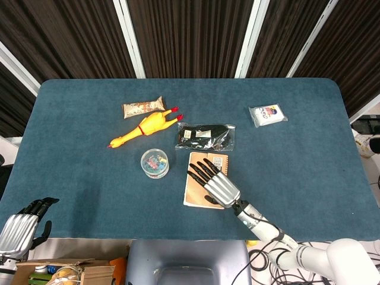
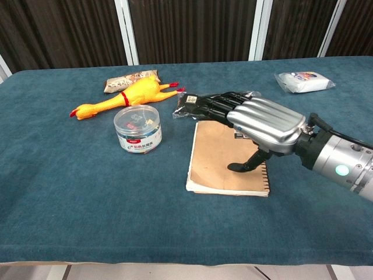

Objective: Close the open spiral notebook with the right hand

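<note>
The spiral notebook [image 1: 199, 189] [image 2: 217, 157] lies flat with its brown cover up, near the table's front middle. My right hand [image 1: 213, 183] [image 2: 259, 122] hovers palm-down over it with fingers spread, holding nothing; its thumb tip touches the cover. The spiral edge shows along the notebook's right side. My left hand [image 1: 21, 225] hovers above the table's front left corner, fingers loosely curled, nothing in it.
A black packet in clear wrap [image 1: 205, 136] [image 2: 204, 105] lies just behind the notebook. A round clear tub [image 1: 154, 162] [image 2: 137, 128] stands to its left. Further back left are a rubber chicken [image 1: 145, 128] and a snack bar [image 1: 142, 107]. A white pack [image 1: 267, 114] sits far right.
</note>
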### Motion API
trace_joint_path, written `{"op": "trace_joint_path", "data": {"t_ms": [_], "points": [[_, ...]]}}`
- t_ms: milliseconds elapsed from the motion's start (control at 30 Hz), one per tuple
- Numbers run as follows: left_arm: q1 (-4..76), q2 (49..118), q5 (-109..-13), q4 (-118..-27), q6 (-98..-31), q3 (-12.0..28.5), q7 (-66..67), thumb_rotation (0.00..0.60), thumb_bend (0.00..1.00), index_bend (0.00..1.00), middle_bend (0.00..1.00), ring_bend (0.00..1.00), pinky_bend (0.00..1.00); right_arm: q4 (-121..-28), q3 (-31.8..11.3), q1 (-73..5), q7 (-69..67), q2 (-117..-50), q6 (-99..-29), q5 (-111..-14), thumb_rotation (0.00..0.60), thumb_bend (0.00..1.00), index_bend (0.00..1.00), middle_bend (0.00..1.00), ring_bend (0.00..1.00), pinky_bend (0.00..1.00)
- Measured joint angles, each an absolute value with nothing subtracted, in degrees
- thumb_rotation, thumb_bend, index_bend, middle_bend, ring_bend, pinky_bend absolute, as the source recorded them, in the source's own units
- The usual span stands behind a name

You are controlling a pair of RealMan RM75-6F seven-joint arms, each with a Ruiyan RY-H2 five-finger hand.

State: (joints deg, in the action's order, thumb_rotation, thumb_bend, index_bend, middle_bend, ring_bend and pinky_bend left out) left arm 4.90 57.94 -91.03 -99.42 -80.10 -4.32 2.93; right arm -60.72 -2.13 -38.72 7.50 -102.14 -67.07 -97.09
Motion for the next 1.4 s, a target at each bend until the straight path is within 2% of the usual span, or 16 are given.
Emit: {"op": "trace_joint_path", "data": {"t_ms": [233,367,567,700,867,1100,1200,1400], "points": [[5.0,57.94,-90.95,-99.35,-79.92,-4.3,2.84,0.6,0.6,0.24,0.23,0.22,0.43,-62.91,-1.79,-38.55,7.68,-99.97,-67.82,-97.17,0.6,0.11,0.0,0.0,0.0,0.0],[5.0,57.94,-90.85,-99.34,-79.9,-4.27,2.89,0.6,0.6,0.24,0.23,0.22,0.43,-66.69,-1.21,-37.3,9.39,-96.59,-68.35,-96.7,0.6,0.11,0.0,0.0,0.0,0.01],[5.1,58.19,-90.74,-99.45,-79.61,-4.26,3.79,0.6,0.6,0.24,0.23,0.22,0.43,-78.43,0.44,-32.38,11.71,-87.63,-71.43,-94.68,0.6,0.11,0.0,0.0,0.0,0.06],[4.97,58.63,-90.1,-99.51,-79.92,-3.89,5.53,0.6,0.6,0.24,0.23,0.22,0.44,-87.42,2.44,-26.27,11.98,-78.85,-76.97,-93.23,0.6,0.11,0.03,0.01,0.0,0.14],[4.58,59.81,-88.45,-99.53,-80.78,-2.97,8.69,0.6,0.6,0.24,0.23,0.22,0.44,-90.89,4.43,-17.82,11.98,-72.04,-84.62,-90.09,0.6,0.11,0.05,0.02,0.0,0.16],[3.96,62.89,-87.31,-98.3,-83.23,-1.44,13.75,0.6,0.6,0.24,0.22,0.21,0.43,-88.67,4.46,-10.9,15.87,-72.17,-88.83,-84.18,0.6,0.11,0.05,0.02,0.0,0.16],[4.07,63.33,-87.9,-97.4,-83.65,-1.15,13.44,0.6,0.6,0.22,0.18,0.16,0.43,-87.15,3.47,-9.58,14.63,-72.92,-88.82,-81.88,0.6,0.11,0.04,0.02,0.0,0.16],[4.14,64.95,-89.81,-93.77,-85.63,-0.61,11.34,0.6,0.6,0.21,0.15,0.12,0.43,-86.06,2.62,-7.92,11.97,-73.3,-90.22,-84.06,0.6,0.11,0.04,0.02,0.0,0.16]]}}
